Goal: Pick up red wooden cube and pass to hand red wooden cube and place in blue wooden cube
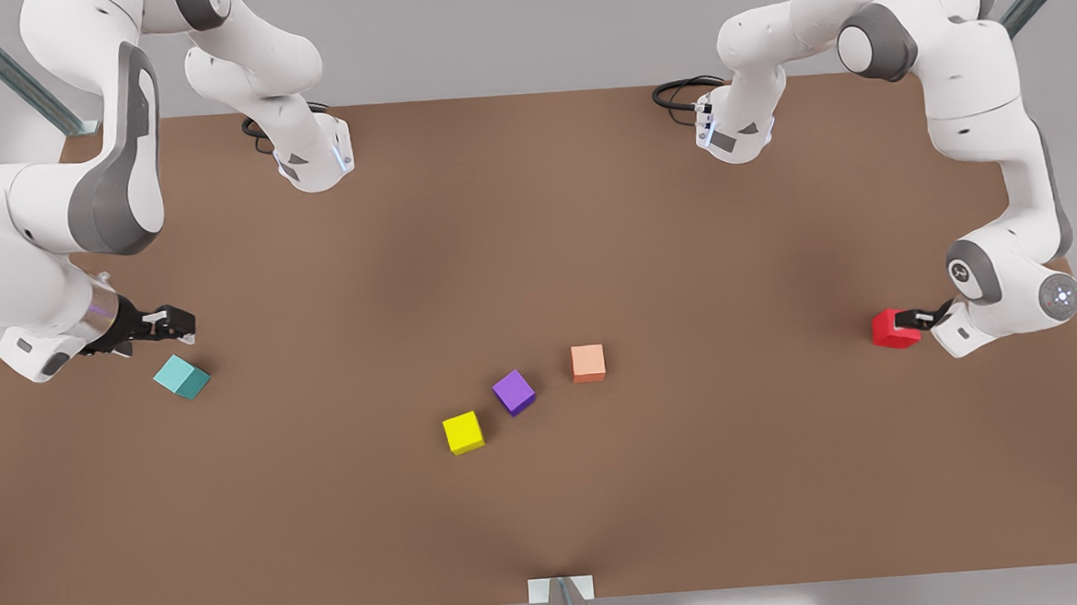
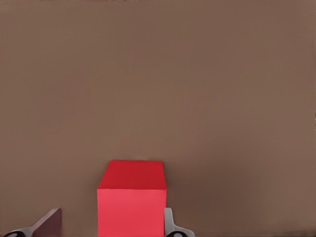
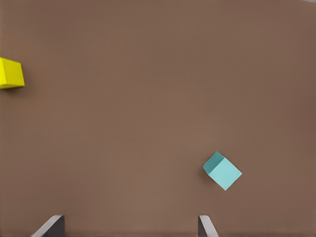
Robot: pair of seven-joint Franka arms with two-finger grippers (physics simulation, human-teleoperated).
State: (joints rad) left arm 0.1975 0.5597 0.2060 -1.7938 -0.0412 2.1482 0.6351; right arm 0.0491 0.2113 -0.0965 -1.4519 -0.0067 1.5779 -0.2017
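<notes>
Left wrist view shows the red wooden cube sitting on the tabletop between the left gripper's fingers, which are spread around it: one appears to touch a side face, the other stands apart with a gap. In the front view this cube lies near the front view's right edge with the left gripper at it. To grasp well, the fingers should probably close squarely on opposite faces, then lift straight up. The right gripper waits with fingers wide open and empty, just beside the blue wooden cube. Yellow, purple and salmon-orange cubes rest mid-table. The tabletop is plain brown, with grey surroundings.
</notes>
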